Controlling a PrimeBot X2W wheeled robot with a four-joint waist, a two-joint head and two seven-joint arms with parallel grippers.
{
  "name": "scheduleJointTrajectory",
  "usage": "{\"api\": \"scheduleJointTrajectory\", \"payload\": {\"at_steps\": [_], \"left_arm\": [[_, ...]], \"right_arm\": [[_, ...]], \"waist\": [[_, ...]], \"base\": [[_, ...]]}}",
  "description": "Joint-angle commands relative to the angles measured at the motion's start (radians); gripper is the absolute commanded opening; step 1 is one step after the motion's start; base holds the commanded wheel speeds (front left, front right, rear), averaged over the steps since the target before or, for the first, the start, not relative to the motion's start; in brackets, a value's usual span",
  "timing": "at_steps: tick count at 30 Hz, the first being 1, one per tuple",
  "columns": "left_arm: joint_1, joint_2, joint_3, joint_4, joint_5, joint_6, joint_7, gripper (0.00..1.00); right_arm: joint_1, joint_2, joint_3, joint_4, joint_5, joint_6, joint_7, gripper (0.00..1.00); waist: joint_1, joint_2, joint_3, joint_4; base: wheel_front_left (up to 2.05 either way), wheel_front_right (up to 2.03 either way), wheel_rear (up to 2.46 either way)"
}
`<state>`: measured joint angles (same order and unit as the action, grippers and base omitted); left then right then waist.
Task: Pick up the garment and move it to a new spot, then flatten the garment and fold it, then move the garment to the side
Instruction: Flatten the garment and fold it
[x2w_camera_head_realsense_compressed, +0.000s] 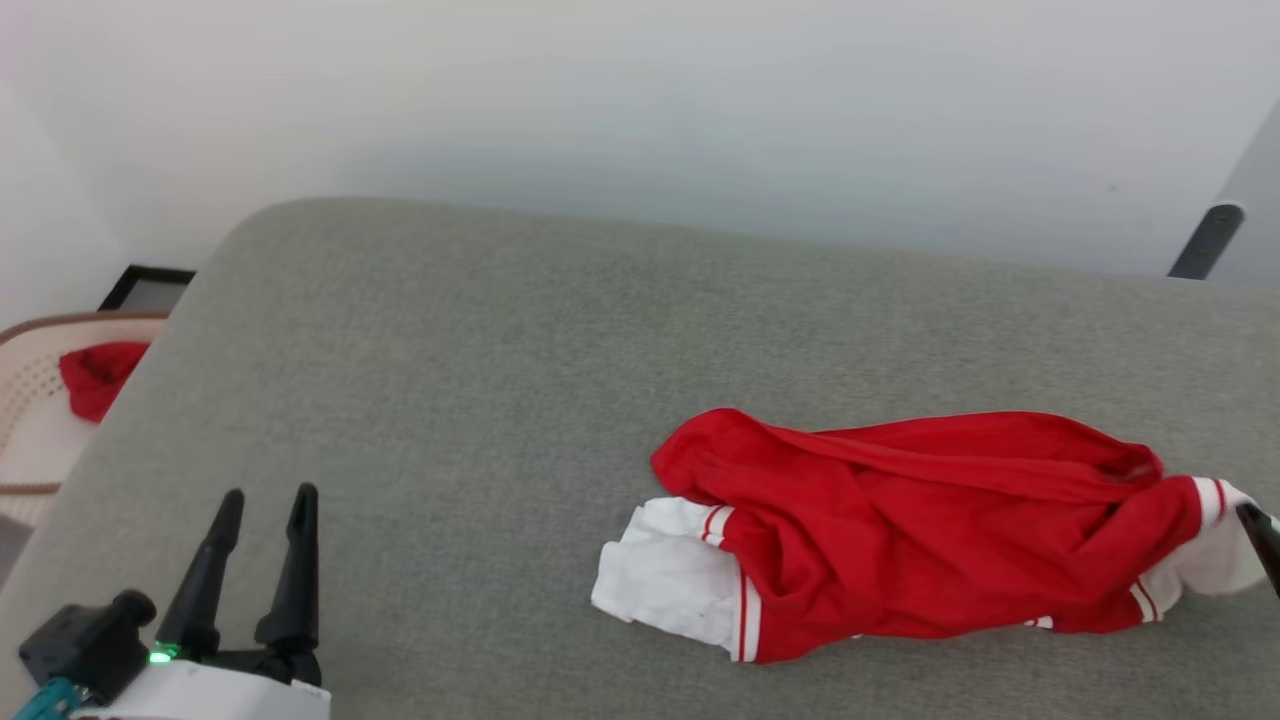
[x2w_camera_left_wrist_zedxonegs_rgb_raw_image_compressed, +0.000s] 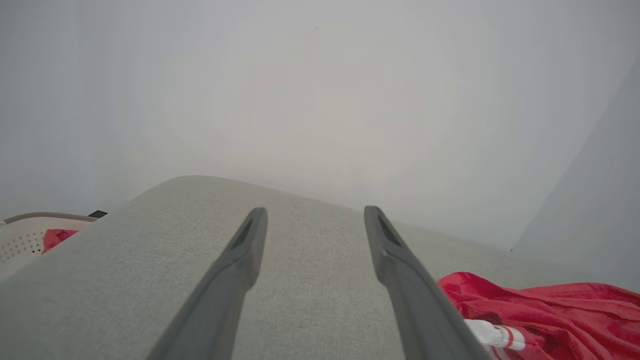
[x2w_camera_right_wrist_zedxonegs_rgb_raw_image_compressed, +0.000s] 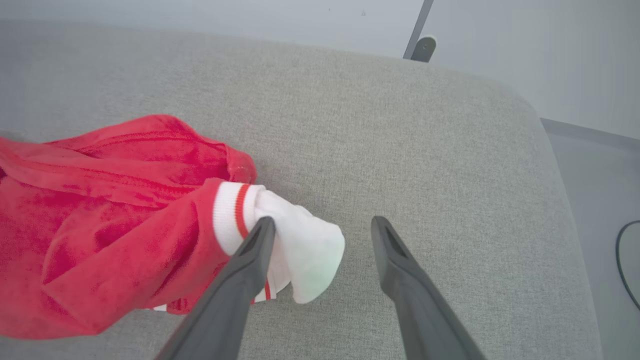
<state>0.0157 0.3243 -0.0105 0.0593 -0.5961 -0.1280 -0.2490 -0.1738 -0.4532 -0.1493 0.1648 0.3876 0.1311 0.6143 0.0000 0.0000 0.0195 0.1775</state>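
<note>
Left gripper (x2w_camera_head_realsense_compressed: 268, 493) hovers spread wide and empty over the grey cushion's (x2w_camera_head_realsense_compressed: 450, 350) left part. The garment (x2w_camera_head_realsense_compressed: 900, 530) lies crumpled on the right half, one white sleeve (x2w_camera_head_realsense_compressed: 670, 580) toward centre. Right gripper (x2w_camera_right_wrist_zedxonegs_rgb_raw_image_compressed: 324, 221) stands open at the other sleeve (x2w_camera_right_wrist_zedxonegs_rgb_raw_image_compressed: 305, 260), one finger above it, nothing clamped. Fabric looks light, limp, not slippery, so probably pinch shoulder seams or hem corners, not the bunched middle.

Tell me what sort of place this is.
Probably a home-like room set up for laundry folding: a grey upholstered cushion, like a sofa or bed, bears a red T-shirt, and a perforated basket stands beside it by a plain wall.
</note>
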Motion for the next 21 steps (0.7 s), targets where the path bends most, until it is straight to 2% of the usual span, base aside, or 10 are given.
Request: {"api": "scheduleJointTrajectory", "payload": {"at_steps": [1,7,13,21], "left_arm": [[-0.007,0.005,-0.003,-0.008,-0.007,-0.004,0.003,1.0],[-0.02,0.043,-0.028,-0.078,-0.01,-0.003,0.056,1.0],[-0.046,0.071,-0.051,-0.154,-0.022,0.001,0.135,1.0],[-0.136,0.129,-0.14,-0.211,-0.111,-0.003,0.312,1.0]], "right_arm": [[0.003,0.004,0.001,-0.01,0.001,-0.001,-0.01,1.0],[0.047,0.048,-0.001,-0.11,-0.022,-0.001,-0.11,1.0],[0.092,0.12,-0.015,-0.202,-0.055,-0.001,-0.205,1.0],[0.153,0.233,-0.014,-0.288,-0.083,-0.001,-0.303,1.0]], "waist": [[0.0,0.0,-0.012,-0.015],[0.0,0.0,-0.033,-0.059],[0.0,0.0,-0.039,-0.105],[0.0,0.0,-0.029,-0.174]], "base": [[0.0,0.0,0.0],[0.0,0.0,0.0],[0.0,0.0,0.0],[0.0,0.0,0.0]]}}
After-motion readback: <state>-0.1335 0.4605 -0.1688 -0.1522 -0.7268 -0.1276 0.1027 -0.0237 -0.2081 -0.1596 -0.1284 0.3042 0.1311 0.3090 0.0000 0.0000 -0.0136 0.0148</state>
